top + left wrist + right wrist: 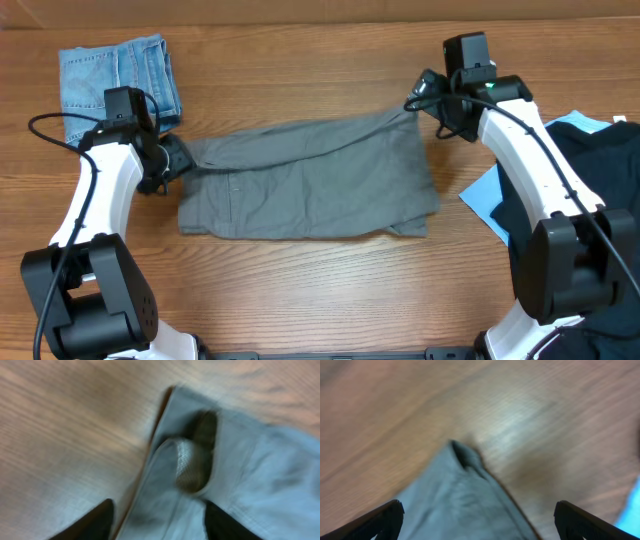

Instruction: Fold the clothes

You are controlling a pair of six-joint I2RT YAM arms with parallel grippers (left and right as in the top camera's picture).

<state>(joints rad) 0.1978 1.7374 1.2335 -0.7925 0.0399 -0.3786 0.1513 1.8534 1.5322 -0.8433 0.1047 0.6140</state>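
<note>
The grey-taupe trousers (310,185) lie folded flat across the middle of the table. My left gripper (178,160) is at their left end. In the left wrist view (157,505) its fingers are apart, with the grey cloth (260,460) and a waistband fold lying between them. My right gripper (420,98) is at the trousers' far right corner. In the right wrist view (479,507) its fingers are wide apart over that pointed grey corner (455,495). A black garment (600,170) lies on a light blue one (482,200) at the right.
Folded blue jeans (120,78) lie at the far left corner, just behind my left arm. The wooden table (320,290) runs in front of the trousers. Both wrist views are blurred.
</note>
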